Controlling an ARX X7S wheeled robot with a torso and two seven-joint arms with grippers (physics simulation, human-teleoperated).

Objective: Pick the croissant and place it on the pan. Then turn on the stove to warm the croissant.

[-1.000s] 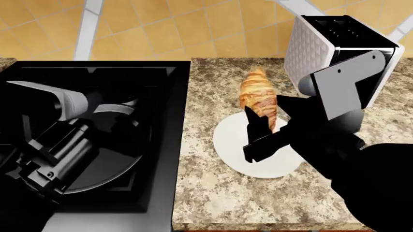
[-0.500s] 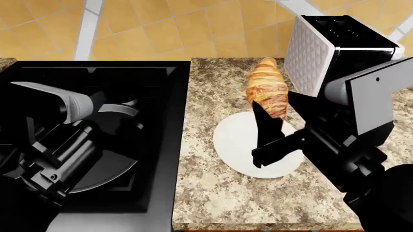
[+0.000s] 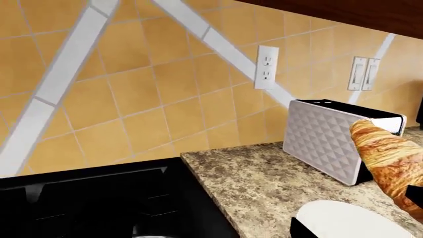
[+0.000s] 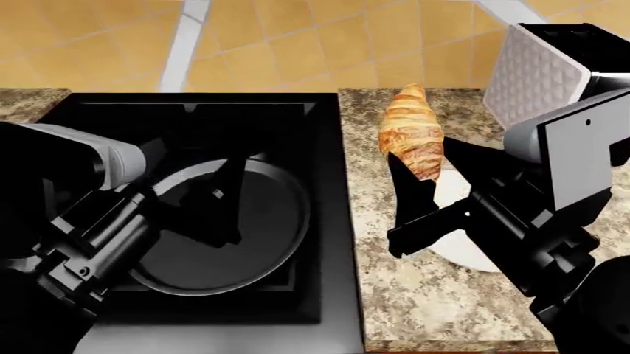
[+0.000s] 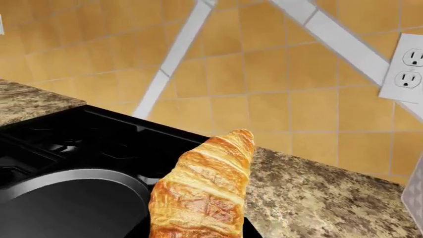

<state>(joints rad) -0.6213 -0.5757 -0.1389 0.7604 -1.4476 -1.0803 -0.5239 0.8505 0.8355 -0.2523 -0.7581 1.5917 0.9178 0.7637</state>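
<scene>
Nearest the camera on the left, the left gripper (image 4: 212, 210) hangs over the pan (image 4: 261, 228), its dark fingers spread apart with nothing between them. That pan sits on the stove (image 4: 330, 184), a glossy black slab filling the left of the head view. No brand, label or writing can be read on any of these things.

On the right, the right gripper (image 4: 418, 188) has its fingers closed on the lower end of the croissant (image 4: 412, 136), holding it up in the air above the counter (image 4: 414, 295). Its long axis runs near to far in the head view, the free pointed tip toward the tiled wall (image 4: 295, 40) and the gripped end toward the robot. It hangs just right of the stove's edge, over granite, with the plate (image 4: 458, 243) beneath and behind the gripper.

Farther right stands the toaster (image 4: 536, 74), quilted white side facing the croissant. An outlet (image 3: 266, 67) sits on the wall beyond.
</scene>
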